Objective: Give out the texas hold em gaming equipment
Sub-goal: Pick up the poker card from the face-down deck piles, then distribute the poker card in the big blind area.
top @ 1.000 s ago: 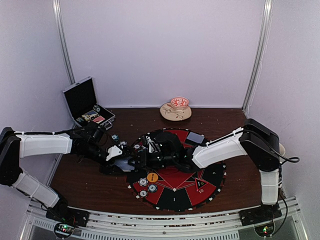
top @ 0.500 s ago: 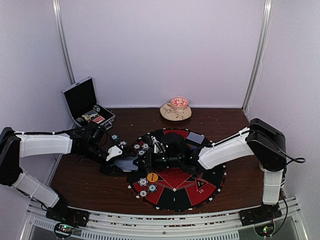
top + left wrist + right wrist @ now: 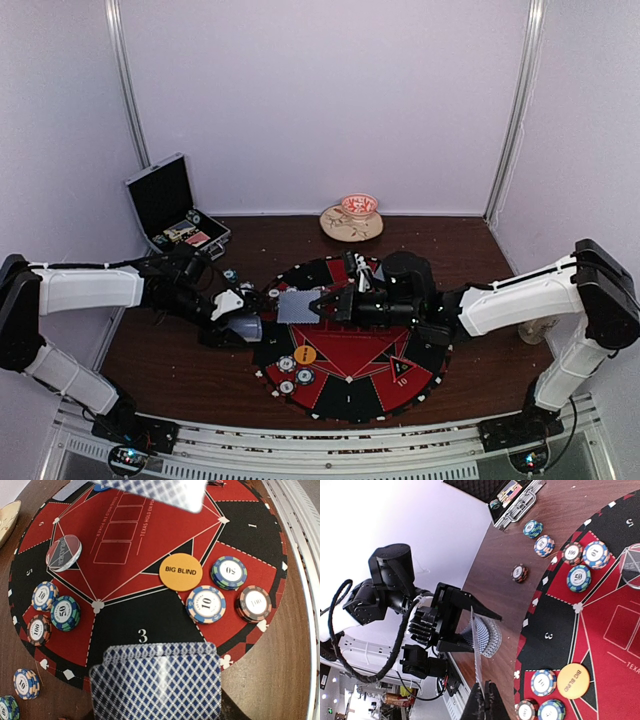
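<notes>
My left gripper (image 3: pixel 240 326) is shut on a deck of blue-backed playing cards (image 3: pixel 155 680), held low over the mat's near left edge. In the right wrist view its black jaws (image 3: pixel 470 622) clamp the fanned deck (image 3: pixel 487 636). My right gripper (image 3: pixel 322 304) is shut on a single card (image 3: pixel 297 306), seen edge-on (image 3: pixel 478 650) above its fingertips (image 3: pixel 484 687) and hanging just right of the deck. Poker chips (image 3: pixel 229 572) marked 50, 10 (image 3: pixel 206 604) and 100 (image 3: pixel 253 603) sit by the orange Big Blind disc (image 3: pixel 181 572).
The round red-and-black mat (image 3: pixel 400 385) fills the table's middle. More chips (image 3: pixel 65 612) and a clear disc (image 3: pixel 63 552) lie on its far side, with loose chips (image 3: pixel 533 528) off the mat. An open black case (image 3: pixel 165 200) stands back left, a bowl (image 3: pixel 352 218) at the back.
My right gripper has shut on one card and drawn back to the right, away from the deck. The left arm and its deck have stayed put.
</notes>
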`<action>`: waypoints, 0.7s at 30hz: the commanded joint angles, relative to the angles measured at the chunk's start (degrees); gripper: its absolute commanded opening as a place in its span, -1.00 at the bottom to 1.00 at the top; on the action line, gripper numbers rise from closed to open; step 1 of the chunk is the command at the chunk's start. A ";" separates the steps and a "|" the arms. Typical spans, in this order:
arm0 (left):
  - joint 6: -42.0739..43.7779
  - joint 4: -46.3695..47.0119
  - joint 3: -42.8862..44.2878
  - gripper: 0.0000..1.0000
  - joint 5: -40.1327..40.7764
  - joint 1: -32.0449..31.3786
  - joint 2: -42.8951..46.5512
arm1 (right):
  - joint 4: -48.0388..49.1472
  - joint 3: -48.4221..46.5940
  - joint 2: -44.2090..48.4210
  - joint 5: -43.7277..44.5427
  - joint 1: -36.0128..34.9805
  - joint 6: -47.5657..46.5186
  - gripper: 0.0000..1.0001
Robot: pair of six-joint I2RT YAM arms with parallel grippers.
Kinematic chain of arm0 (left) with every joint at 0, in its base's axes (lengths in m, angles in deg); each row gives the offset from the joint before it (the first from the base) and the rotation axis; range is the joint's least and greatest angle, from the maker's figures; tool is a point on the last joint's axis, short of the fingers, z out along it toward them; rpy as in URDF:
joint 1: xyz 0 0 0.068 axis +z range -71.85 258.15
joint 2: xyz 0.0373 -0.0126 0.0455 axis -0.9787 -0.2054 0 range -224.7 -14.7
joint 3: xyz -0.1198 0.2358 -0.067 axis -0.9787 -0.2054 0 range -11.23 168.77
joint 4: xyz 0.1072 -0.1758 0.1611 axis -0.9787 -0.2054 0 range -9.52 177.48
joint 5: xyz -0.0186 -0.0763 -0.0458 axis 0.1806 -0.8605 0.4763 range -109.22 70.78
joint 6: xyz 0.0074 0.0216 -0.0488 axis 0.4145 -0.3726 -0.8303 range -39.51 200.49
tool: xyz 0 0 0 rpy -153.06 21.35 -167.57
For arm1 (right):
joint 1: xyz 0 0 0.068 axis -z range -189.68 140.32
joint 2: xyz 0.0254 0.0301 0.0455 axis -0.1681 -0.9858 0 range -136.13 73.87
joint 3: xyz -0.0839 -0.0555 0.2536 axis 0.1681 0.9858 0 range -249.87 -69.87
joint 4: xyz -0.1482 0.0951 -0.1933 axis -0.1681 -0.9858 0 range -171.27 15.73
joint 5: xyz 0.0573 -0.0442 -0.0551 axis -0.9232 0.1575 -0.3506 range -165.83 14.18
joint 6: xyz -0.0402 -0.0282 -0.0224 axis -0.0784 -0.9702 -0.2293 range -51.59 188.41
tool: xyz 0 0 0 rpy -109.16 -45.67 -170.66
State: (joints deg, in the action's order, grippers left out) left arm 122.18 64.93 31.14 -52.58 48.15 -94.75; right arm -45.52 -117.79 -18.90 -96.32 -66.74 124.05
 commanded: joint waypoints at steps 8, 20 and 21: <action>2.64 -0.87 -1.44 0.05 0.11 5.91 4.37 | -2.35 -4.33 -6.24 -0.55 0.59 -1.40 -1.00; 5.06 -2.73 -2.23 0.05 -2.00 11.32 5.36 | -1.57 -17.11 -22.99 -4.55 -0.46 1.52 -1.00; 5.05 -2.78 -2.21 0.05 -2.17 11.36 5.16 | -1.59 -17.91 -23.95 -4.56 -0.43 1.69 -1.00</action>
State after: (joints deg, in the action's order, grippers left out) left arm 126.08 62.07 29.15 -52.60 59.21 -90.31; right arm -47.77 -131.85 -39.73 -99.57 -66.65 124.44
